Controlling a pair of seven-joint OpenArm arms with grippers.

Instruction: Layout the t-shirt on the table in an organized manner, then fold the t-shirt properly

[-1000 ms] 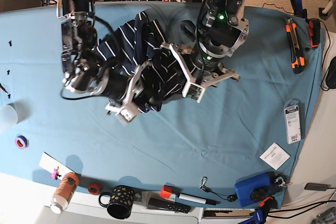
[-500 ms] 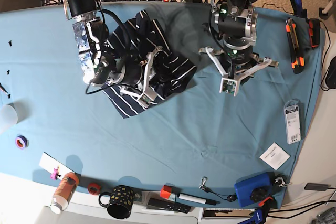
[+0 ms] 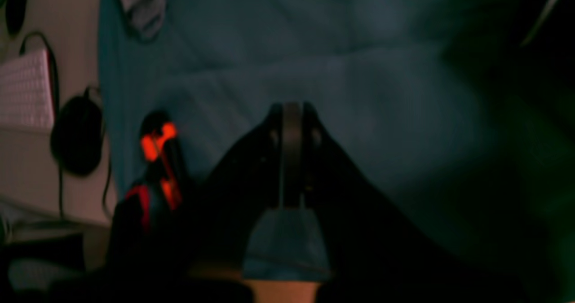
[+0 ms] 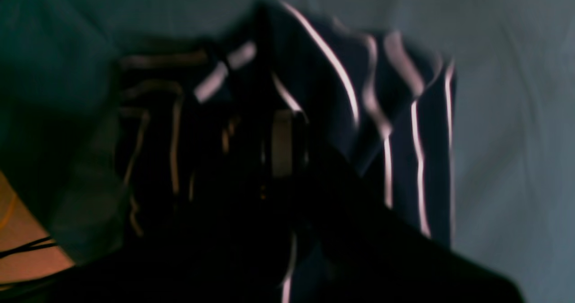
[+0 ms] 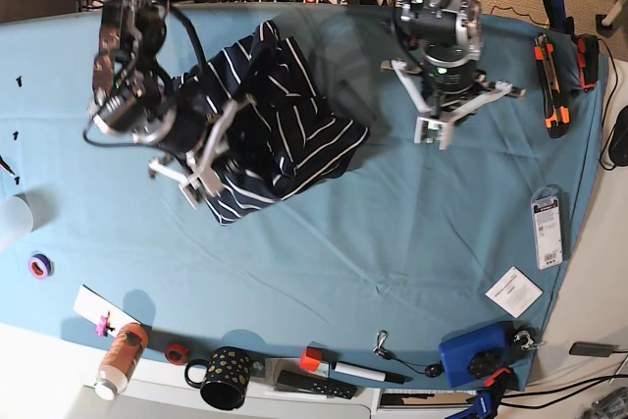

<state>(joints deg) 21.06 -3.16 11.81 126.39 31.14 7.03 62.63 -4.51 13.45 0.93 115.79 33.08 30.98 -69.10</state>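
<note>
- Base view is showing you the t-shirt (image 5: 280, 130) lying bunched in a heap on the table (image 5: 324, 242), toward the far side and left of centre, nowhere near laid out.
- Its long axis is running diagonally, from the far edge down toward the near-left; a striped corner is poking out at the near-left end.
- Your right gripper (image 5: 201, 169) is sitting at that near-left end, touching or overlapping the heap's edge, so it is the nearer arm by a wide margin.
- Right wrist view is blurred, but the jaws are reading as closed, with striped cloth (image 4: 404, 128) lying just ahead and around the tip. You cannot tell whether any fabric is pinched between them.
- Your left gripper (image 5: 432, 125) is hanging over bare teal cloth, well apart from the shirt, which lies off toward the opposite arm.
- Left wrist view is showing its jaws closed together on nothing, only table cloth (image 3: 359, 92) beneath.
- My judgement: you are needing the left arm to travel back across to the heap's free end before any spreading.
</note>
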